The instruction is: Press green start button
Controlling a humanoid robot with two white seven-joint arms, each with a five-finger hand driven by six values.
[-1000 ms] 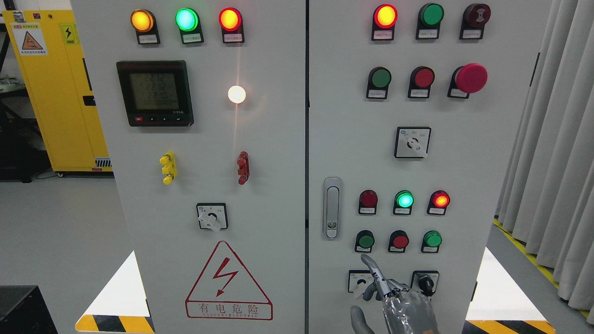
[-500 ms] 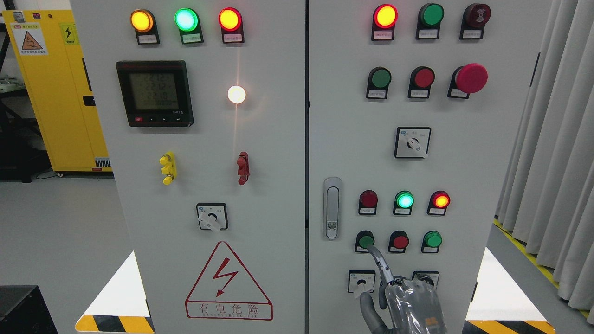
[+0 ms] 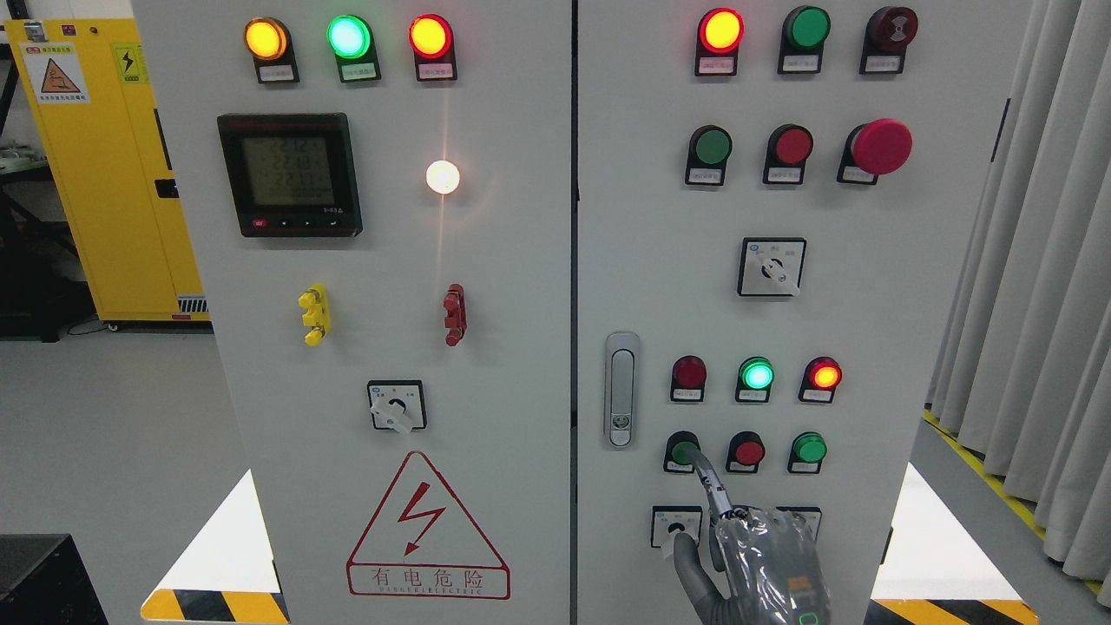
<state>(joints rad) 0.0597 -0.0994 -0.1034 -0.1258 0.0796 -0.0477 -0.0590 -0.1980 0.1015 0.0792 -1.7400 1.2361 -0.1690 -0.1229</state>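
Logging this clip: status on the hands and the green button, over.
Right hand up, index fingertip on the lower-left green button. Left hand out of view. Nothing in the way.

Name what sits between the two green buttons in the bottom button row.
In the head view, one red button sits between the left green button and the right green button.

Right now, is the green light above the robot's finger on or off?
On. The green light glows bright, unlike the dull dark red lamp beside it. The right hand points an extended finger at the green button below.
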